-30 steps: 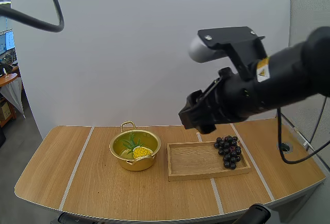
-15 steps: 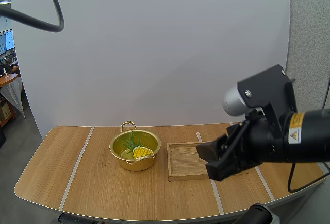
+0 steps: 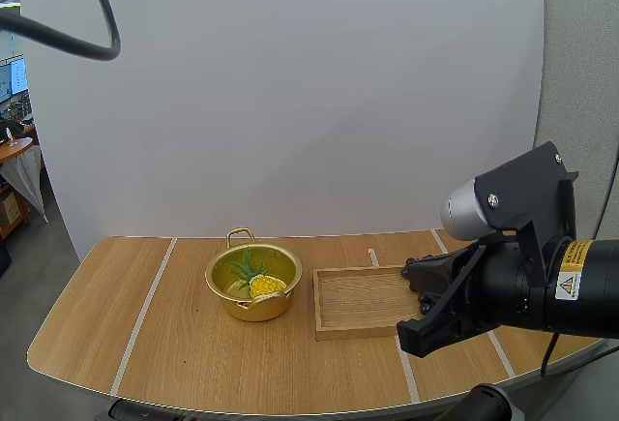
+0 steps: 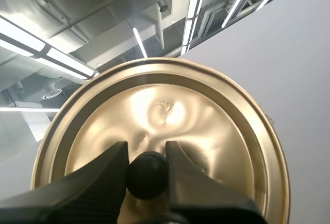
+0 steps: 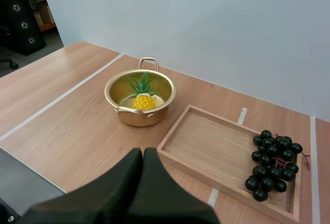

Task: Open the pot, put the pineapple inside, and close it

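The gold pot (image 3: 253, 282) stands uncovered on the table, left of centre, with the yellow, green-leaved pineapple (image 3: 261, 283) inside it. From the right wrist view the pot (image 5: 140, 96) and the pineapple (image 5: 143, 100) lie well ahead of my right gripper (image 5: 143, 155), whose fingers lie together as one dark wedge holding nothing. That gripper (image 3: 414, 330) hangs low by the tray's near right corner. My left gripper (image 4: 147, 154) pinches the black knob (image 4: 147, 175) of the gold lid (image 4: 170, 110), held up away from the table.
A wooden tray (image 3: 356, 297) lies right of the pot. A bunch of dark grapes (image 5: 273, 165) rests at the right end of the tray (image 5: 211, 141). The bare wooden table (image 3: 164, 344) stretches to the left and front of the pot.
My right arm has come down and back from above the tray to the table's front right, covering the grapes in the high view. Its fingers have closed.
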`<action>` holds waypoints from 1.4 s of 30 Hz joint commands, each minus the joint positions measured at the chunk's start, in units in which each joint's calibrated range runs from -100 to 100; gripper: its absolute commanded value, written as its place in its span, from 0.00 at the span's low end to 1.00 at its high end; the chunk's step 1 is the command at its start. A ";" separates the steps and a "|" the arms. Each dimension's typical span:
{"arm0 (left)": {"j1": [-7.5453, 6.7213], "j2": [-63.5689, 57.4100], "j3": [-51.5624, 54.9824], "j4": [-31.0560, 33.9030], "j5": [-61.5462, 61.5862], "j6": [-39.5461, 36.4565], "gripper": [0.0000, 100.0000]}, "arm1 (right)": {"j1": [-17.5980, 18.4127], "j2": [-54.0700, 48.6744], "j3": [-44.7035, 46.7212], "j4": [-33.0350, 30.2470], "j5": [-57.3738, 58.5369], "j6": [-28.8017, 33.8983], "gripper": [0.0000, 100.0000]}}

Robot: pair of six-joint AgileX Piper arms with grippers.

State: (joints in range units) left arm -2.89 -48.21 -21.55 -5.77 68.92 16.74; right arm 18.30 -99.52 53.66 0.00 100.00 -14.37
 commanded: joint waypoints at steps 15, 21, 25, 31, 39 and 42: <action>-0.21 -0.17 -0.38 0.43 -1.67 -0.59 0.00 | -0.26 -0.48 0.20 1.89 0.00 -0.16 0.00; -0.21 -0.17 -0.38 0.29 -1.89 -0.59 0.00 | -0.26 -0.48 0.20 1.89 0.00 -0.16 0.00; -0.21 -0.17 -0.38 -0.82 -1.88 -0.59 0.00 | -0.26 -0.48 0.20 1.89 0.00 -0.16 0.00; -0.21 0.62 0.26 -2.88 18.69 -0.59 0.00 | -0.26 -0.48 0.20 1.89 0.00 -0.16 0.00; -0.21 4.00 9.09 -2.98 31.08 -0.59 0.00 | -0.26 -0.48 0.20 1.89 0.00 -0.16 0.00; -0.21 5.43 14.08 -2.98 31.08 -0.59 0.00 | -0.26 -0.48 0.20 1.89 0.00 -0.16 0.00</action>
State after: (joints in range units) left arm -2.89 -43.66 -10.52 -7.95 100.00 16.74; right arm 18.26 -99.62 53.66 1.71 100.00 -14.37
